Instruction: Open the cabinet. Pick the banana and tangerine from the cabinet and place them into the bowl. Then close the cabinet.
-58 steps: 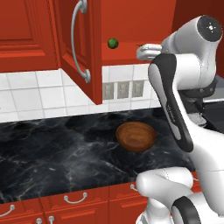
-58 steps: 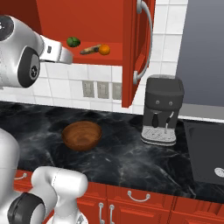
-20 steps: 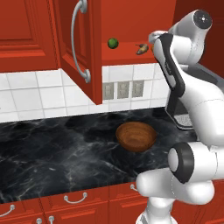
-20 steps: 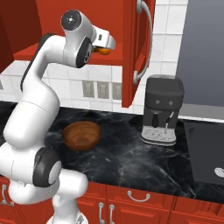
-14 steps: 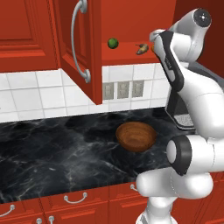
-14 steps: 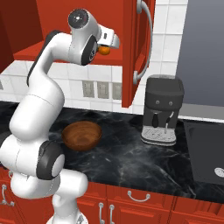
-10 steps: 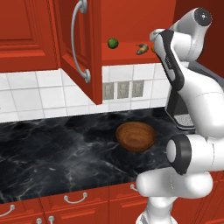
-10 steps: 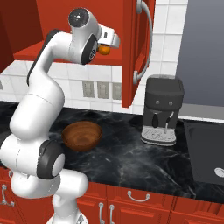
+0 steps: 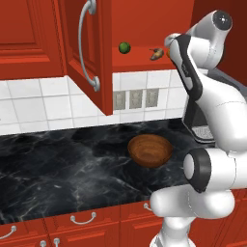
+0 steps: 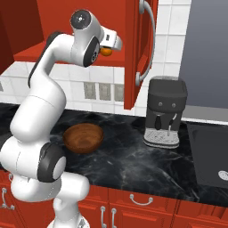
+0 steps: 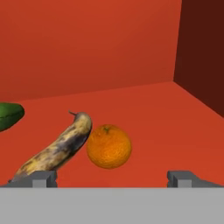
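The cabinet (image 9: 144, 24) stands open, its left door (image 9: 72, 58) and right door (image 10: 133, 49) swung out. On its shelf lie the banana (image 11: 59, 148), brown-speckled, and the tangerine (image 11: 109, 146), touching side by side. My gripper (image 11: 111, 179) is open just in front of them at shelf height, fingertips (image 11: 41, 178) wide apart with nothing between. From the left the banana (image 9: 157, 54) peeks out beside my hand; from the right the tangerine (image 10: 106, 51) shows under my hand. The wooden bowl (image 9: 150, 149) sits empty on the counter below.
A dark green fruit (image 9: 124, 47) lies further left on the same shelf. A coffee machine (image 10: 165, 111) stands on the black marble counter (image 10: 129, 151) right of the bowl. The right door's handle (image 10: 149, 40) hangs close to my hand.
Since the earliest frames the arm has moved sideways along the shelf to the fruit. Over the last half second it stays almost still, jaws unchanged.
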